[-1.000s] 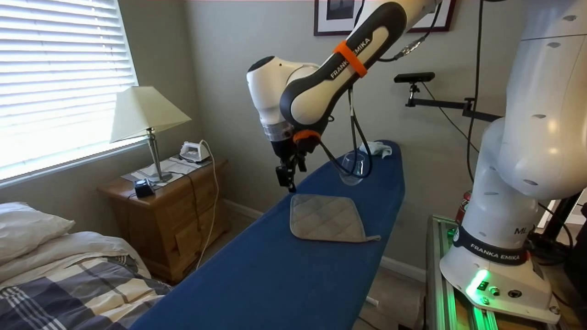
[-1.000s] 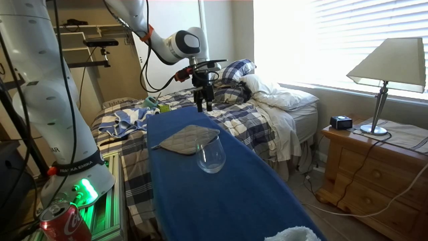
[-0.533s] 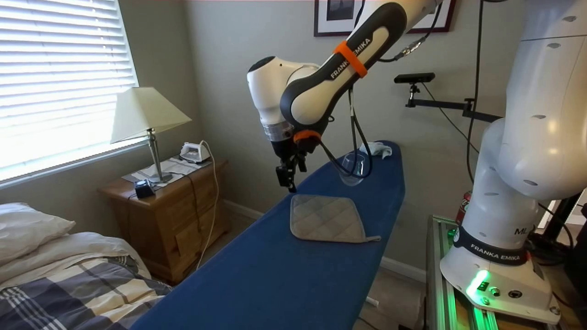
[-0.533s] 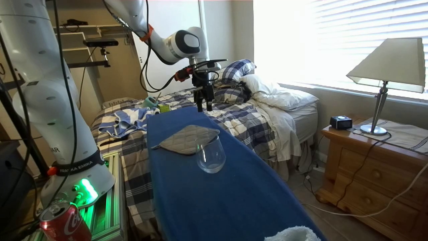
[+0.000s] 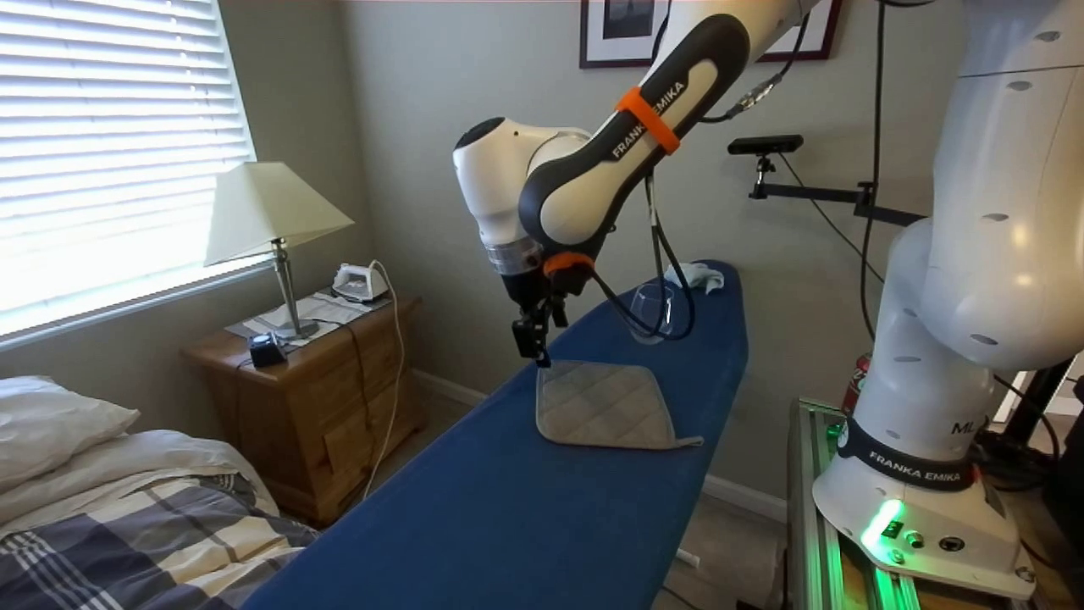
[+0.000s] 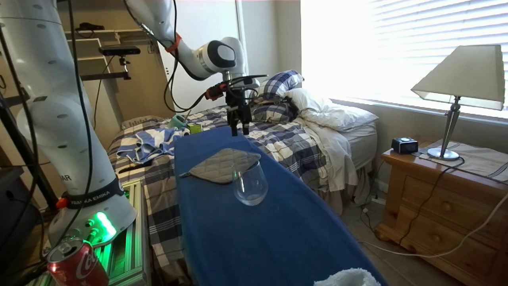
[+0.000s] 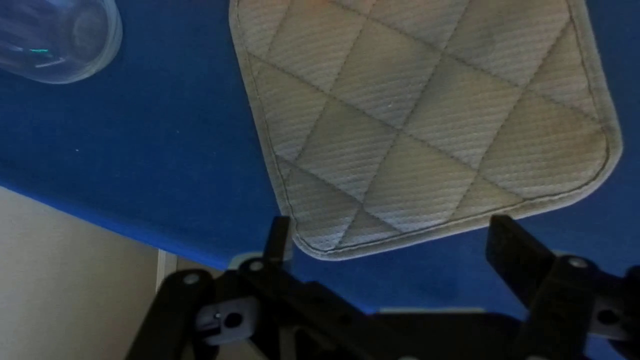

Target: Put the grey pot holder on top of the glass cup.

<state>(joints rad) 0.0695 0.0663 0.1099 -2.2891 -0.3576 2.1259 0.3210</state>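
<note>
- gripper [image 7: 391, 225] of mine stands spread, its 2 fingers [image 7: 520, 260] wide apart and pointing down near the long edge of the ironing board [image 6: 285, 238].
- grey pot holder [image 7: 425, 115] lies flat on that blue board; in the wrist view, 1 rounded corner sits just beside my fingertip, and its near edge runs across the gap between my fingers. whether i touch it, i cannot tell.
- glass cup [image 6: 251, 186] stands upright on the same board, near the pot holder, with a strip of blue between them in the wrist view.
- white cloth [image 5: 699, 276] lies crumpled at the board's narrow end, past the cup.
- red can [image 6: 77, 264] stands near my base [image 6: 71, 218].
- lamp [image 5: 271, 212] and iron [image 5: 360, 281] stand on the wooden nightstand [image 5: 279, 424].
</note>
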